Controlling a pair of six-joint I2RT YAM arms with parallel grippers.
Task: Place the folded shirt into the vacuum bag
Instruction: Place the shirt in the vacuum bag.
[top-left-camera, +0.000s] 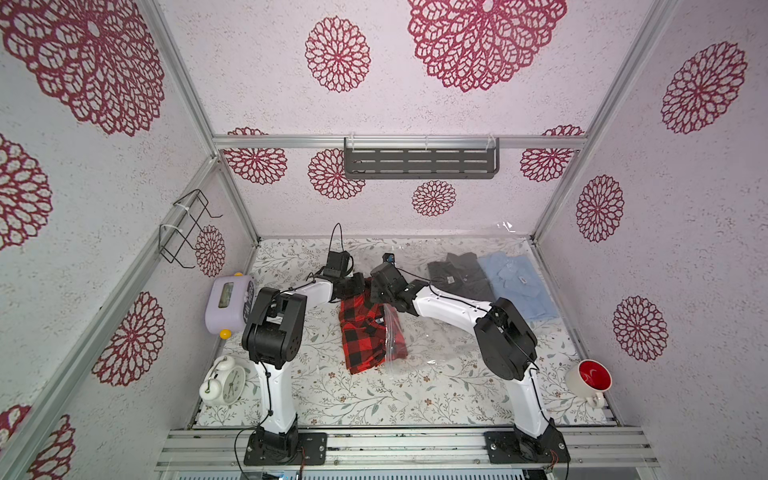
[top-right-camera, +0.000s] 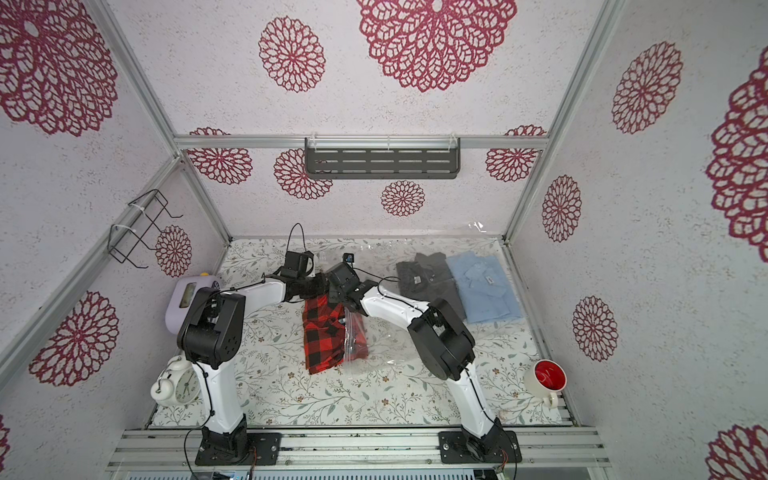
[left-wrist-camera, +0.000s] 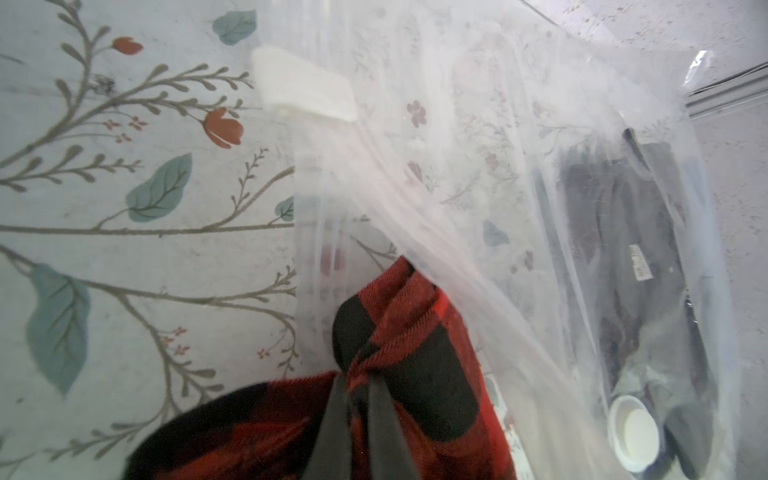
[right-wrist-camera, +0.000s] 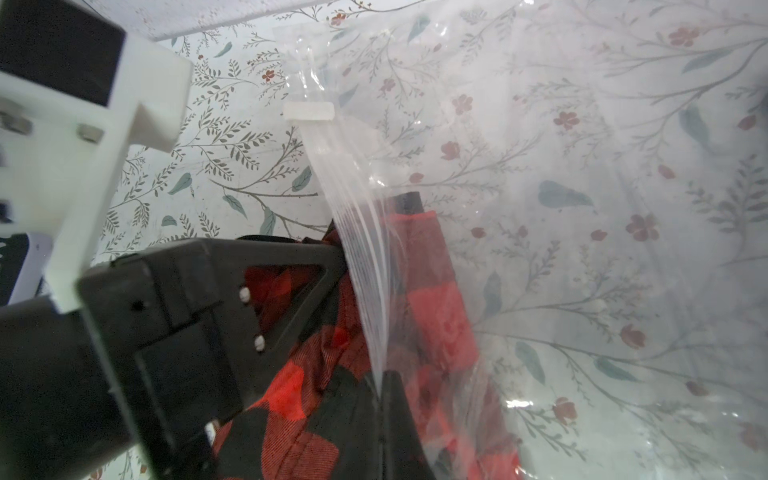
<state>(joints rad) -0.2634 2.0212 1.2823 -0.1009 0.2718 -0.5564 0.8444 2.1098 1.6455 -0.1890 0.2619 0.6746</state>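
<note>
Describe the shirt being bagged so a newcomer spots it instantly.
On the floral table, look at the middle. The folded shirt there lies partly inside the clear vacuum bag. It alone is red-and-black checked; the dark grey shirt and light blue shirt to its right are plain.

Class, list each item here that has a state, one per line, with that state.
plaid shirt: folded, partly inside vacuum bag
vacuum bag: mouth open, edge lifted
left gripper: fingers shut on plaid shirt
right gripper: fingers shut on vacuum bag
black shirt: folded, flat
blue shirt: folded, flat
</note>
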